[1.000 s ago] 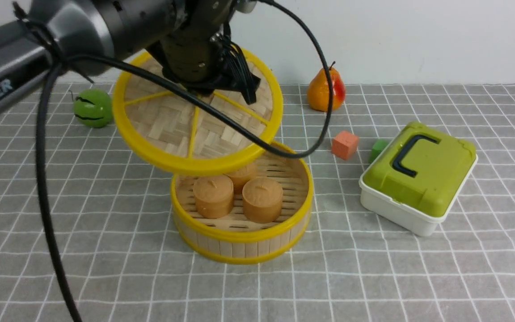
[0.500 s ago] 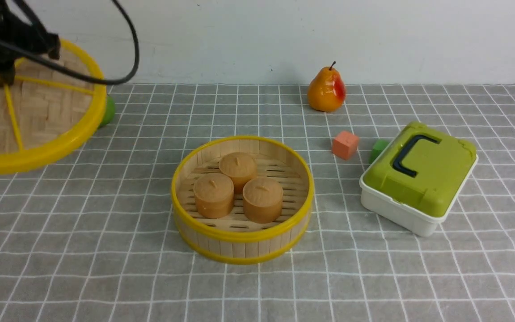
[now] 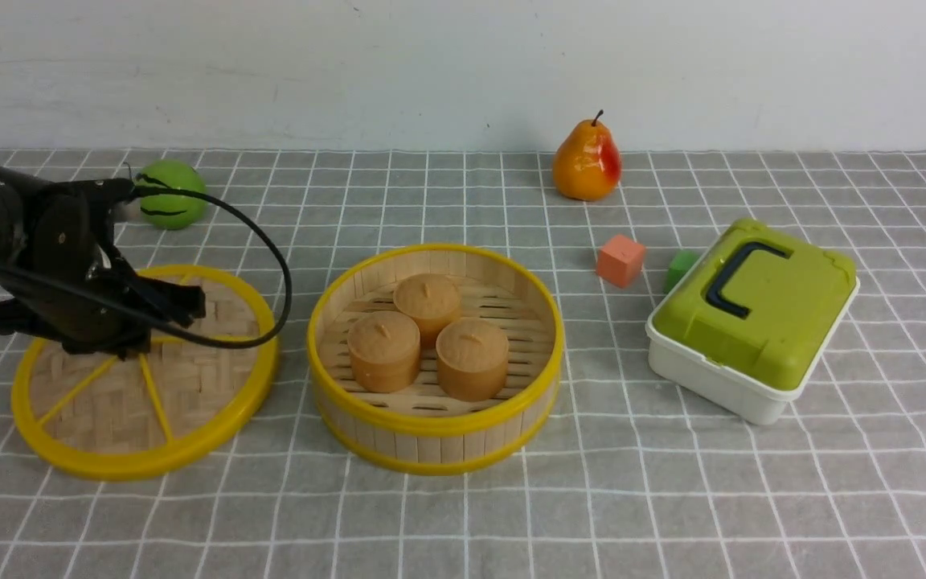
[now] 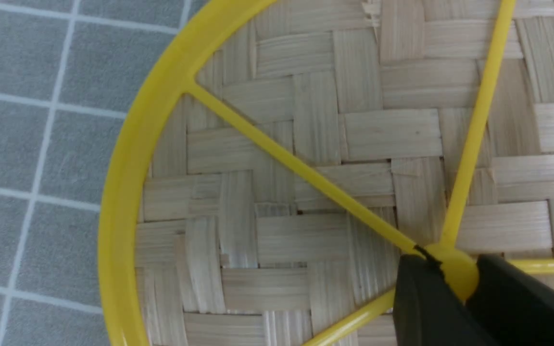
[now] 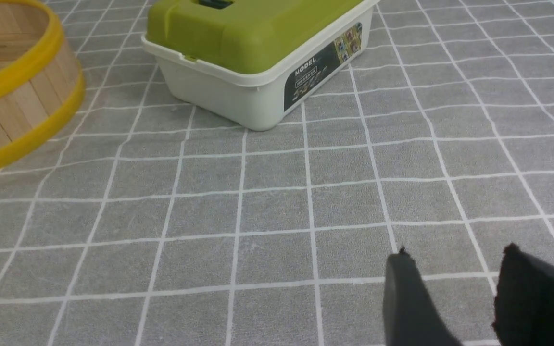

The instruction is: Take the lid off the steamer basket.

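One yellow-rimmed lid (image 3: 190,450) sits beneath the claw (image 4: 450,276), hub between its fingertips.

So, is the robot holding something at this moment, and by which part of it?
Yes: the round woven bamboo lid with the yellow rim, held in the left gripper by the yellow hub at its centre.

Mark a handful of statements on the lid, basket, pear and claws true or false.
1. The lid covers the steamer basket. False: it lies left of the basket, on the cloth.
2. Three round brown buns sit inside the basket. True.
3. The left claw grips the lid's hub. True.
4. The right claw is closed on the green-topped box. False: it is open and holds nothing.
5. The pear stands upright. True.
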